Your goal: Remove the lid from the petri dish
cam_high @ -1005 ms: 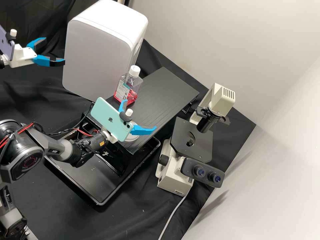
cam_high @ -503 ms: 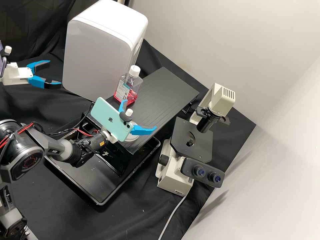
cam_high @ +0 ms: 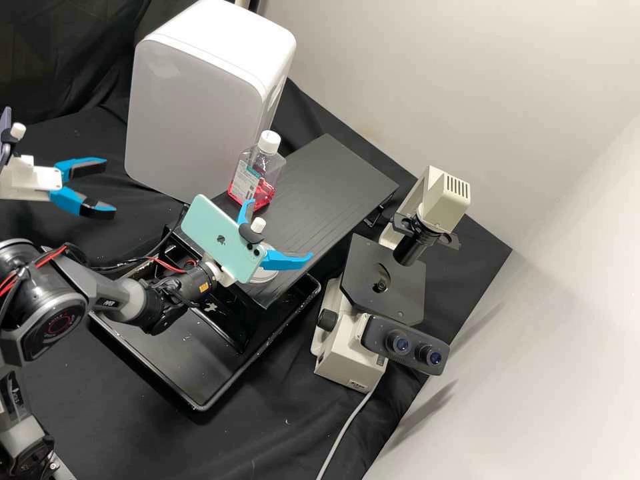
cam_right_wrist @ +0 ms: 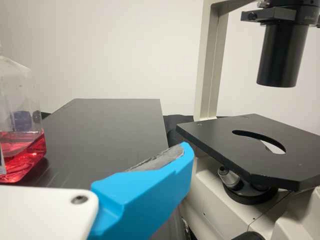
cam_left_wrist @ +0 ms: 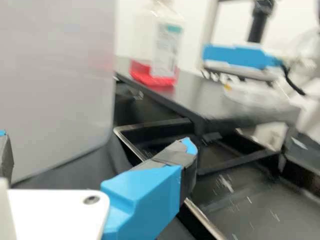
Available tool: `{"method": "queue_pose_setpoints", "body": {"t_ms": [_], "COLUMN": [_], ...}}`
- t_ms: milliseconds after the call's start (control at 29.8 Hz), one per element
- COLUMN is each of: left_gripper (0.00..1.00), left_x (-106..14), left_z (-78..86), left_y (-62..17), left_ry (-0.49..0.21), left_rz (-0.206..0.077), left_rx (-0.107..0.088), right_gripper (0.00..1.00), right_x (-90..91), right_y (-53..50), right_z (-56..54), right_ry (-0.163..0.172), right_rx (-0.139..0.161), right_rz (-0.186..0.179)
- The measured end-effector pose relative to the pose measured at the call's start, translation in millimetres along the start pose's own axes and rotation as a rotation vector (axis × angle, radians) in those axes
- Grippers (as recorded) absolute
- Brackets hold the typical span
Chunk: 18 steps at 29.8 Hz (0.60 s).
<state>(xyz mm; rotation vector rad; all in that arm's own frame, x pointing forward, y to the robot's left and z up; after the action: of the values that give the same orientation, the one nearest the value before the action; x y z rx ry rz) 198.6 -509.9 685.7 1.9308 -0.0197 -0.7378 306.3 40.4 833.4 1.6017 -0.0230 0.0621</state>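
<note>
The clear petri dish lies at the near end of the black platform. My right gripper sits around it, and in the right wrist view the dish is out of sight. I cannot tell lid from base. My left gripper hangs open and empty at the far left, in front of the white box. From the left wrist view, its fingertips point toward the platform, with the dish farther off.
A flask of red liquid stands on the platform behind the dish. A black tray lies under the platform's near end. The microscope stands to the right, its stage close beside the right gripper.
The left arm has dropped from beside the white box's upper half to a lower spot and tilted downward. The right arm and the dish have not moved.
</note>
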Motion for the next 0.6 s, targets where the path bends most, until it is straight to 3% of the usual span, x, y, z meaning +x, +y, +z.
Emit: {"method": "queue_pose_setpoints", "body": {"t_ms": [134,268,503,603], "left_gripper": [1.00,1.00,1.00,1.00], "left_x": [-1.9,-4.6,-9.3,-10.3], "left_z": [9.9,16.1,25.2,25.0], "left_y": [-11.2,-18.3,-26.3,-27.1], "left_ry": [-0.018,-0.023,-0.051,-0.050], "left_rz": [-0.039,-0.060,-0.090,-0.094], "left_rx": [0.068,0.113,0.159,0.163], "right_gripper": [1.00,1.00,1.00,1.00], "right_x": [0.0,0.0,0.0,0.0], "right_y": [0.0,0.0,0.0,0.0], "right_z": [0.0,0.0,0.0,0.0], "right_ry": [0.000,0.000,0.000,0.000], "right_rx": [0.000,0.000,0.000,0.000], "right_rz": [0.000,0.000,0.000,0.000]}}
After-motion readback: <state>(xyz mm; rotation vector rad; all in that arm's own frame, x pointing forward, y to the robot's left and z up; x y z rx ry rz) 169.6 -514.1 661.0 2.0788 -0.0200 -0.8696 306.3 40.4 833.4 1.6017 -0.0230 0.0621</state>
